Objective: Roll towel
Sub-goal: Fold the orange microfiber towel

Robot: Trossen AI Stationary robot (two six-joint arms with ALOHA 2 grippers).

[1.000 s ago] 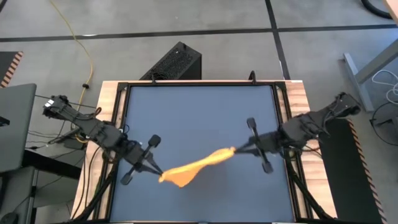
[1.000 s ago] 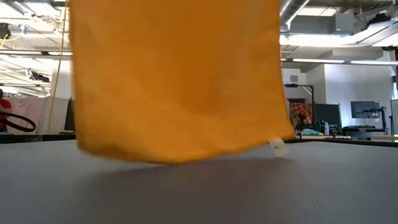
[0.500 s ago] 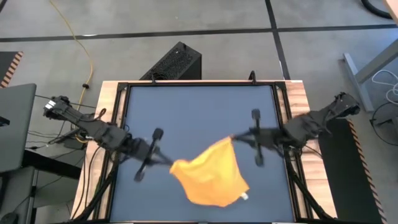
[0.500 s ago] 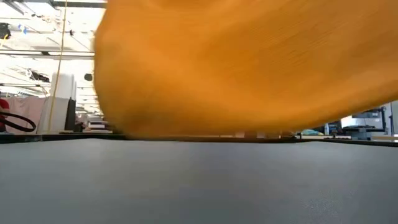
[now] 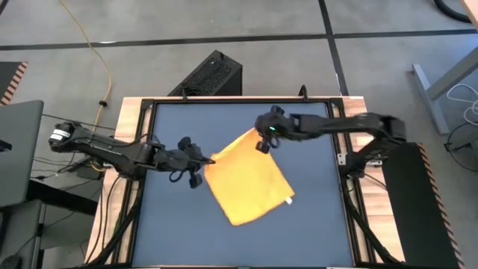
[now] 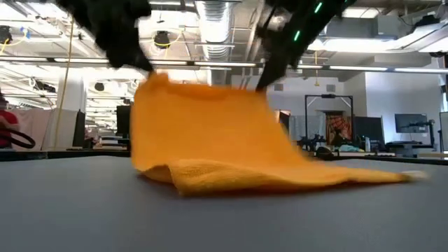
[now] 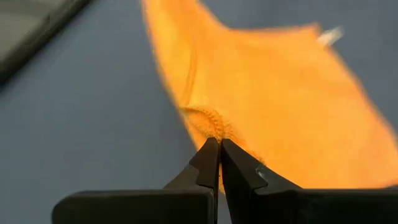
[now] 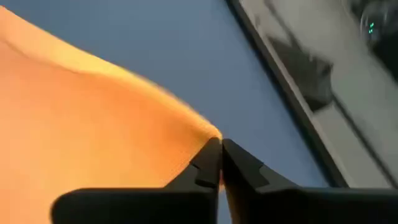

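Towel (image 5: 250, 179) is laid out mid-table, skewed like a diamond, near part flat on the blue tabletop (image 5: 172, 239), far edge held up off it. White tag (image 5: 290, 200) sits at the right corner on the near side.

Left gripper (image 5: 205, 159) is pinched fully closed on the left corner; the wrist view shows the hem bunched right at its tips (image 7: 219, 146). Right gripper (image 5: 261, 138) is at the far corner, fingers close together with the corner at their tips (image 8: 219, 146); I judge it has the cloth, but only by a sliver.

Risks as I see them:
- Right hold looks marginal. If you pull the two corners apart or lift, that corner likely slips out and the far edge drops crooked.
- The low view shows the near edge folded under into a thick lip (image 6: 224, 183). Start rolling over that and you get a lopsided, lumpy roll.
- Towel is rotated against the table edges. If the grippers travel unevenly, the roll goes conical.
- Both grips are on corner tips only, so the middle of the far edge sags between them and may crease when you set it down.
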